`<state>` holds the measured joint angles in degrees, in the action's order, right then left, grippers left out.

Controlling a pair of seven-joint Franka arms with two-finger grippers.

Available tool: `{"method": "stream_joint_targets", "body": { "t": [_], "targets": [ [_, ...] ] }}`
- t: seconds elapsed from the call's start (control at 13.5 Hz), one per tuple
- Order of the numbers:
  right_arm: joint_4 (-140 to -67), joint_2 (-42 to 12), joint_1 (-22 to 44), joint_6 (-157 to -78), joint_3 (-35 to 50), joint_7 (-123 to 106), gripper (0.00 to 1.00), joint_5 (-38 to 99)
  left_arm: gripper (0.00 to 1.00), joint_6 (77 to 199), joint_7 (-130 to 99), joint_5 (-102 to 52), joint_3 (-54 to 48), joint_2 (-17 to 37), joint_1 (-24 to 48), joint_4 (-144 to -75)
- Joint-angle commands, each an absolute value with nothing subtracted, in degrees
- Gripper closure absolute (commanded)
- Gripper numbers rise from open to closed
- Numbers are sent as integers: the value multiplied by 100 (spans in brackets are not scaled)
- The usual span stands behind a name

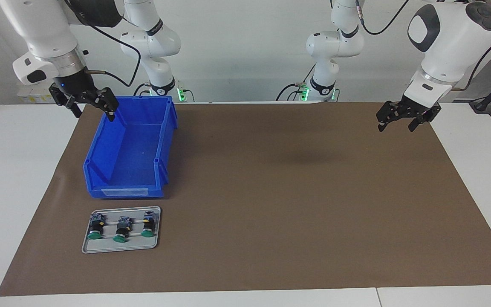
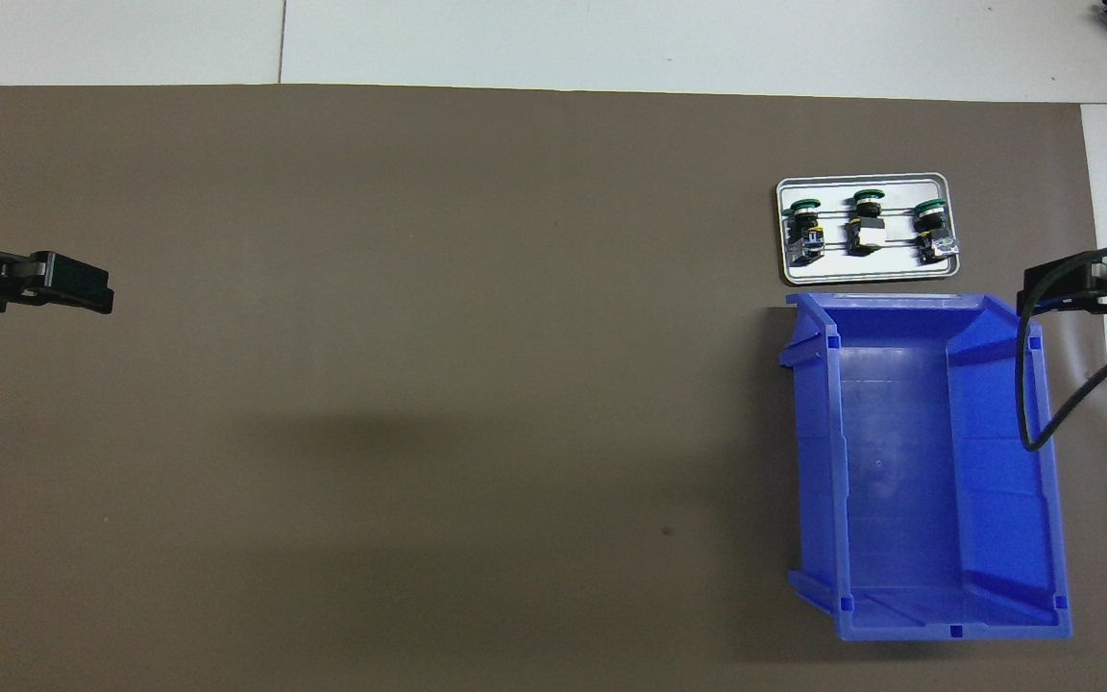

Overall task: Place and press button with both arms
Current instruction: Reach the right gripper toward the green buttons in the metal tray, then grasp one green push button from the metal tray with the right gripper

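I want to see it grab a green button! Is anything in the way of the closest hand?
No. The right hand hangs open high by the blue bin's end nearest the tray. The bin doesn't sit between it and the tray holding the three buttons. Nothing covers the buttons, so going straight to them looks possible.

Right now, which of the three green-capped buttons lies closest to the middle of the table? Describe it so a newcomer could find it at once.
Start at the blue bin at the right arm's end of the brown mat. Just farther from the robots lies a small grey tray holding three buttons in a row. The one you want, the end button, is the one toward the left arm's end, with a neighbour on one side only.
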<state>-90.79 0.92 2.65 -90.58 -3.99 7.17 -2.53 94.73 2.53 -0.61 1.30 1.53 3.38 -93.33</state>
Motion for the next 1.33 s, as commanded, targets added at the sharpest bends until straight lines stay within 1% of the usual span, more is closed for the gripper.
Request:
{"method": "stream_joint_targets", "body": {
  "t": [0.0,0.3,0.44,0.59,0.74,0.89,1.04,1.26],
  "targets": [
    [-9193,167,211,-9140,-316,860,0,-255,0,9501,246,53,88,35,281,-9466],
    [-9211,176,202,-9167,-325,853,0,-246,0,9501,246,53,97,35,281,-9466],
    [-9220,123,159,-9482,-325,818,0,-237,0,9492,246,44,88,35,281,-9466],
    [-9220,-87,141,-9920,-325,782,0,-211,0,9492,246,44,88,35,281,-9466],
    [-8975,-708,88,-10299,-325,738,0,-202,0,9492,246,44,88,35,281,-9466],
    [-8475,-1516,44,-10817,-325,467,0,-106,0,9492,255,44,97,35,281,-9466],
    [-7965,-2211,18,-11274,-325,343,0,-35,0,9492,246,44,88,35,281,-9466],
    [-7559,-3030,26,-12135,-290,237,0,-26,0,9492,246,44,88,35,281,-9466]
  ]
}}
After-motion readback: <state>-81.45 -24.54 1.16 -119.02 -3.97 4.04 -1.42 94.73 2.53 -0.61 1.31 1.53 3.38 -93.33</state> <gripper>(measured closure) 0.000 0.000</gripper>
